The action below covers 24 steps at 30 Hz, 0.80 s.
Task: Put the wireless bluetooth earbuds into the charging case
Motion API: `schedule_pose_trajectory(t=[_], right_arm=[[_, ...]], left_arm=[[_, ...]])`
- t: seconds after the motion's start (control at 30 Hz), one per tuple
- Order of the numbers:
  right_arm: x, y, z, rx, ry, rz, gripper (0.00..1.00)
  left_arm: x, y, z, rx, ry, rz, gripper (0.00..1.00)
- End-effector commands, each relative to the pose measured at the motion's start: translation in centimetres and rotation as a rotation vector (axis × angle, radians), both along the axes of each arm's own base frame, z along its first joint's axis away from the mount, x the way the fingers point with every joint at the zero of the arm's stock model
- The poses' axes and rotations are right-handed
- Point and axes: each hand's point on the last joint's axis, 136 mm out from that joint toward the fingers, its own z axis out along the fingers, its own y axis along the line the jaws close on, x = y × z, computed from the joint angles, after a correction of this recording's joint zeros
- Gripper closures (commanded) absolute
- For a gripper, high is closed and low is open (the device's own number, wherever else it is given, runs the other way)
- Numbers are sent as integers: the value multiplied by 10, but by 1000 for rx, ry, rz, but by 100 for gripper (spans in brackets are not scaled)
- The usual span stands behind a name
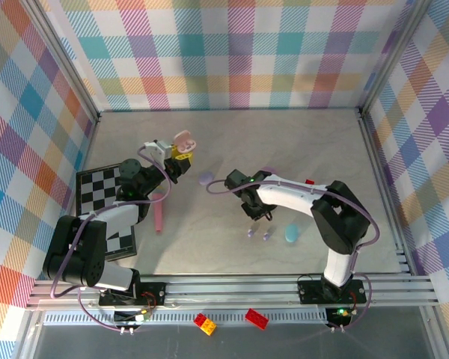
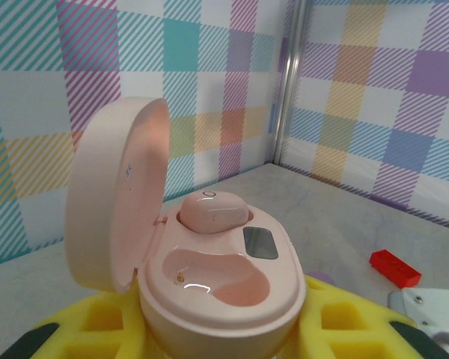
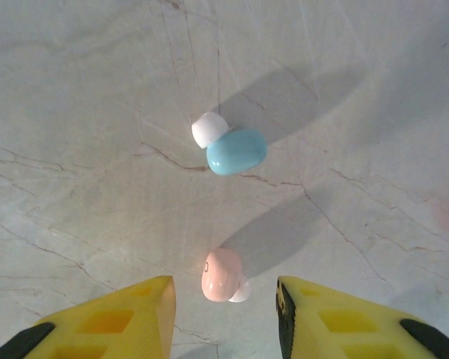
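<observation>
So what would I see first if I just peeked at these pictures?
The open pink charging case jumps out first, held in the left claw on the left side of the table, with one pink earbud tucked in and the pocket beside it empty. Then a loose pink earbud lies on the table between the open yellow fingers of the right claw, with a teal earbud just beyond it.
</observation>
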Motion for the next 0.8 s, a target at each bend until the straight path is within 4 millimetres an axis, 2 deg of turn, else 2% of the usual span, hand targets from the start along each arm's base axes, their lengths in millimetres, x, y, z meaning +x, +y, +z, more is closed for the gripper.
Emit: schedule_pose_trajectory(t=[0.0, 0.77], right_arm=[[1, -13, 0, -122, -42, -38, 61], [-11, -16, -32, -183, 55, -14, 74]], left_arm=[[1, 9, 11, -19, -21, 31, 67], [0, 11, 11, -23, -14, 43, 68]])
